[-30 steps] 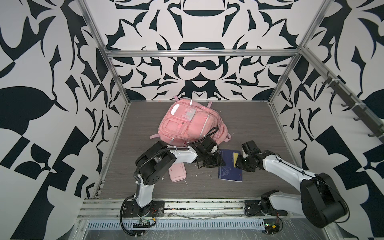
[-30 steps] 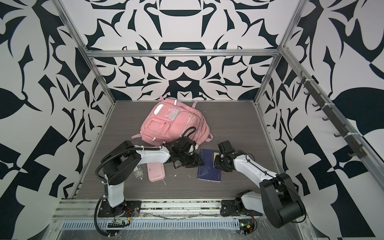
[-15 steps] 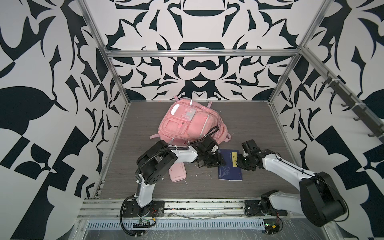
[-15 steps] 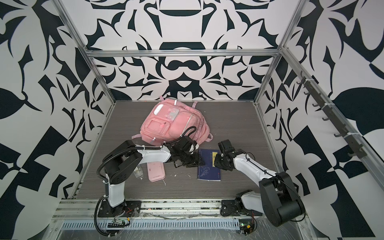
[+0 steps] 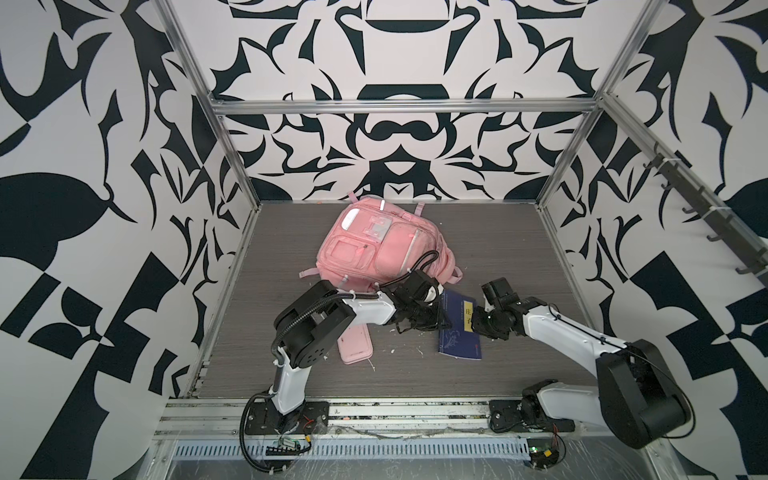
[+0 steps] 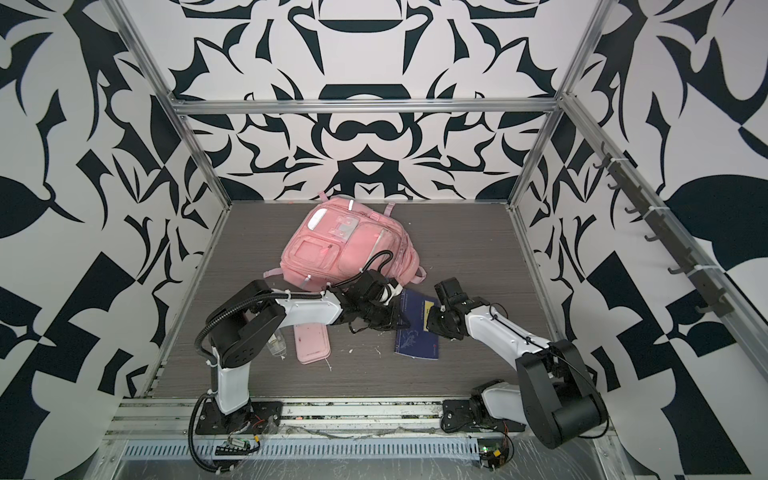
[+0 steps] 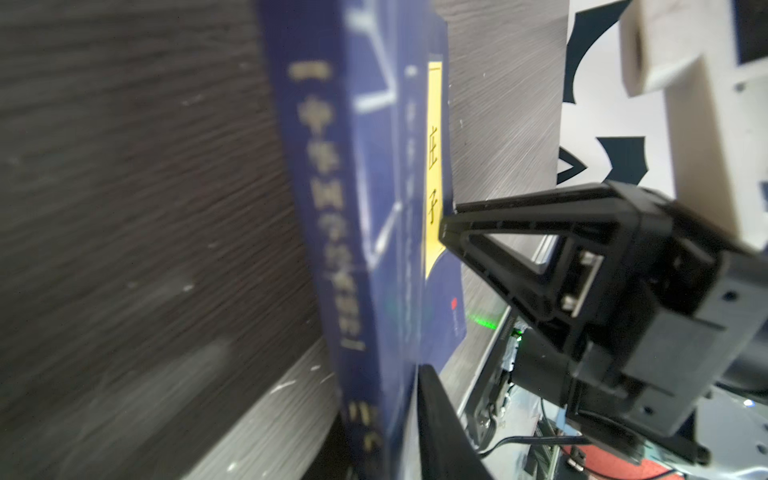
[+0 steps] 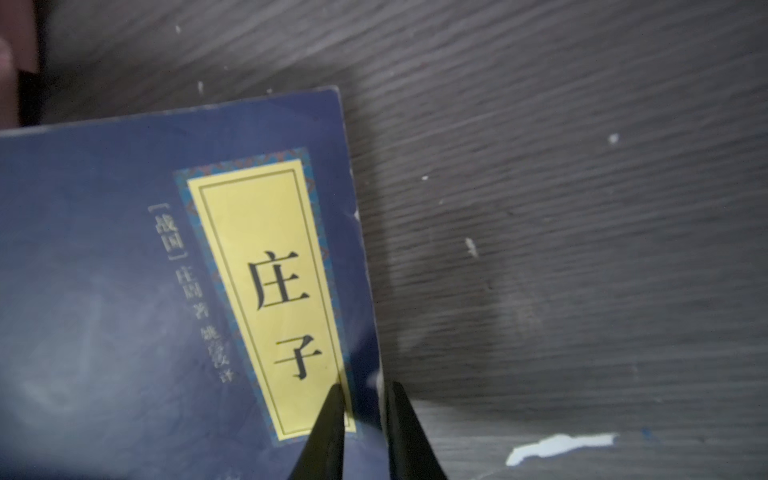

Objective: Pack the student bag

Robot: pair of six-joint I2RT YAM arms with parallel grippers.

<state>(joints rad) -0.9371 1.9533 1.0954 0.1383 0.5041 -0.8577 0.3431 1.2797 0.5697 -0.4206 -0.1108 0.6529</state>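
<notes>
The student bag (image 5: 382, 245) (image 6: 345, 245), pink, lies front-up at the back middle of the table. A blue book (image 5: 457, 336) (image 6: 415, 340) with a yellow title label lies in front of it, between both grippers. My left gripper (image 5: 432, 322) (image 6: 392, 320) is shut on the book's spine edge (image 7: 365, 291); one black finger (image 7: 440, 424) lies against the cover and the other is hidden. My right gripper (image 5: 473, 323) (image 8: 365, 386) is at the opposite long edge. Its jaws stand a narrow gap apart astride that edge, one tip over the label (image 8: 266, 291). Whether they clamp it does not show.
A flat pink pencil case (image 5: 353, 343) (image 6: 311, 343) lies near the left arm, with a clear bottle (image 6: 276, 343) under that arm's elbow. White scraps dot the dark table (image 5: 519, 249). A hook rail (image 5: 706, 216) runs along the right wall.
My left gripper has closed onto the book's spine edge. My right gripper has stayed at the book's far edge, shifting only slightly. The book has shifted slightly toward the back, its spine edge raised off the table; the bag has not moved.
</notes>
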